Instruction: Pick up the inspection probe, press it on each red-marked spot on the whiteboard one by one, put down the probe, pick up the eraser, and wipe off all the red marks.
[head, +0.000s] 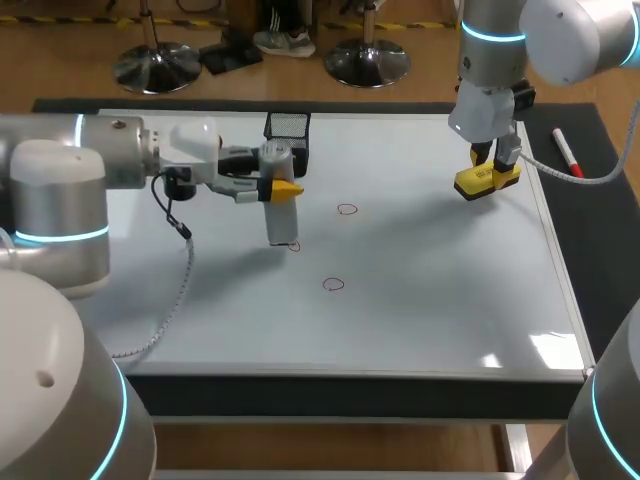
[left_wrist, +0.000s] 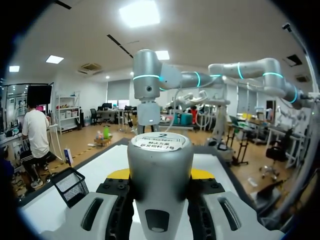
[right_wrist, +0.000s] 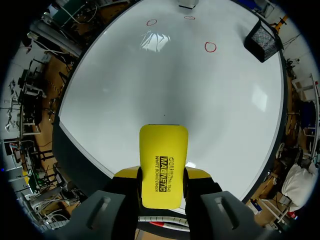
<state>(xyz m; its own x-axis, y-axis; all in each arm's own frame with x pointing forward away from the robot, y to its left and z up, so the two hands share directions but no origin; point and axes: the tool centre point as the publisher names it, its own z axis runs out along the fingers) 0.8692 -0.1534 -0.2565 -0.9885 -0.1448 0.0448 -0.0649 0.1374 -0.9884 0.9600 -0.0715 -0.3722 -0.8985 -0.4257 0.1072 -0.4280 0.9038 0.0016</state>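
1. The left hand (head: 283, 187) pinches the probe (head: 281, 222) from two sides. It holds it upright so the tip can push down on the board (head: 430, 300).
2. The tip is on or just beside a red mark (head: 293, 246). I think this spot is not being pressed right now.
3. Two more marks are not touched: one farther right (head: 347, 209), one nearer (head: 333, 284).
4. The right hand (head: 493, 170) pinches the eraser (right_wrist: 162, 160) at the board's far right. There it is out of the way and ready for wiping.
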